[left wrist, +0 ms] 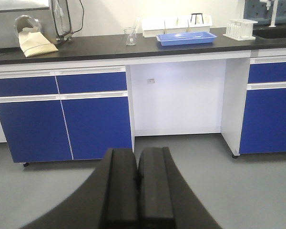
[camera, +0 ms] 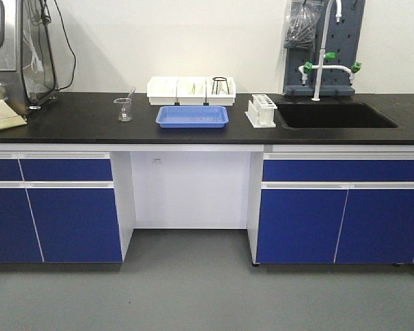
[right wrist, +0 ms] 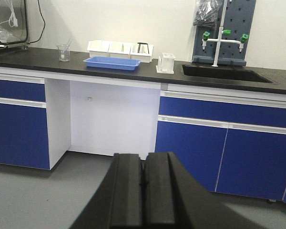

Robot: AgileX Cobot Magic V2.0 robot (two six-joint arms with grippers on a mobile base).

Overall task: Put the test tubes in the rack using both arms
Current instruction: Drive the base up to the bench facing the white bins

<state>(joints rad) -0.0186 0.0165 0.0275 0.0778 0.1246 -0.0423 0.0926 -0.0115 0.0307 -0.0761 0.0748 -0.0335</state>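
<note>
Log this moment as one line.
phase: standing off from bench | left end effector: shut, empty | right end effector: shut, empty | rack: on bench, beside sink | tubes: cannot tell

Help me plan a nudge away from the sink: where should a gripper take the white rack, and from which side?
Probably by its top plate, from above, jaws across the narrower width. The rack stands upright, the sink is close on its right and the blue tray lies to its left, so side approaches look cramped.
</note>
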